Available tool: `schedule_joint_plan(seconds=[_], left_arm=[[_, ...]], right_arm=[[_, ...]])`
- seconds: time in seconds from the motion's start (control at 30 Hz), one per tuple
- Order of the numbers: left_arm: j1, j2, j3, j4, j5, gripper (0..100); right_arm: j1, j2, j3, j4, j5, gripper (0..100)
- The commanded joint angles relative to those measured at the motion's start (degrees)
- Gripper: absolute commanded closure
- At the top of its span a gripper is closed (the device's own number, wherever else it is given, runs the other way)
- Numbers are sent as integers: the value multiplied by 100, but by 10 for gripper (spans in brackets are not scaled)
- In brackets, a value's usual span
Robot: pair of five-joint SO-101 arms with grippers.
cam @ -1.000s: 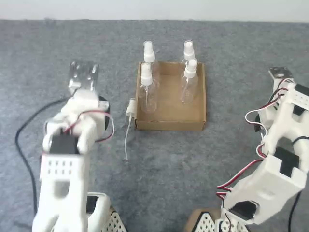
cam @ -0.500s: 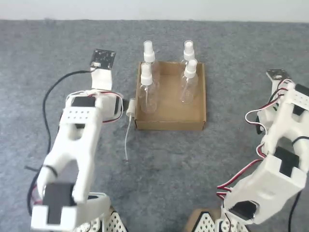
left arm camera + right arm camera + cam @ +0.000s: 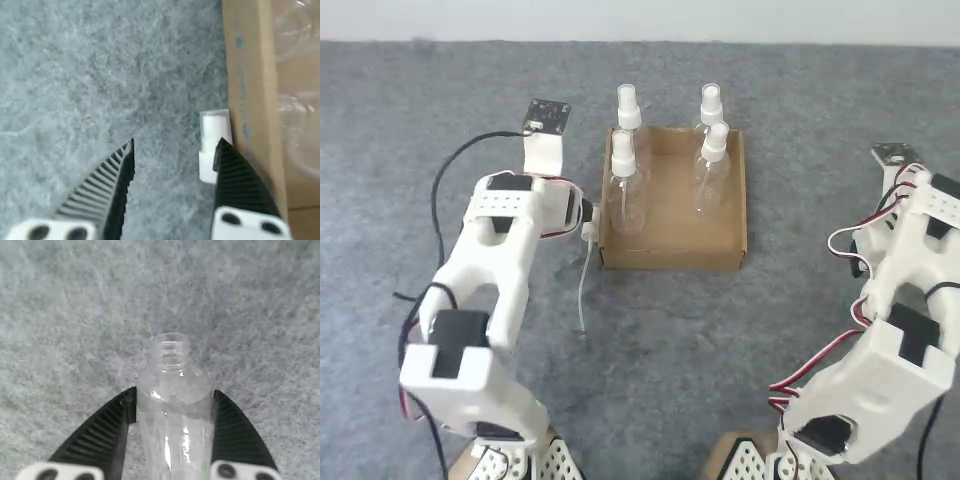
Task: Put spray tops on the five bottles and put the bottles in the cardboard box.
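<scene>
Left gripper [image 3: 175,145], jaws spread, sits left of centre in the high view, beside the spray top [image 3: 214,131] lying against the cardboard box [image 3: 672,256]. Four capped bottles [image 3: 625,180] stand at upper centre. Right gripper [image 3: 174,391], far right, pinches an uncapped bottle [image 3: 171,357].

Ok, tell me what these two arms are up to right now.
The right gripper is shut on an uncapped bottle. The left gripper hangs open over a loose spray top that lies on the grey table cover, right beside the cardboard box. The top sits close to one finger rather than centred between the two. Four capped bottles stand at the box, the front two clearly inside it.
</scene>
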Motion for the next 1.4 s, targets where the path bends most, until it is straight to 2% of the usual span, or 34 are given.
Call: schedule_joint_plan(seconds=[0.0, 0.47, 0.8, 1.13, 1.37], left_arm=[[26, 176, -470, -105, -79, 761], [149, -211, -593, 255, -79, 761], [79, 580, -602, 79, -290, 761], [-44, 563, -620, 176, -290, 816], [-44, 809, -1191, 211, -273, 818]], right_arm=[[40, -48, -273, 13, 105, 819], [48, -48, -264, 13, 105, 819], [66, -48, -264, 13, 105, 819], [66, -40, -255, 57, 105, 818], [57, -40, -255, 31, 105, 818]])
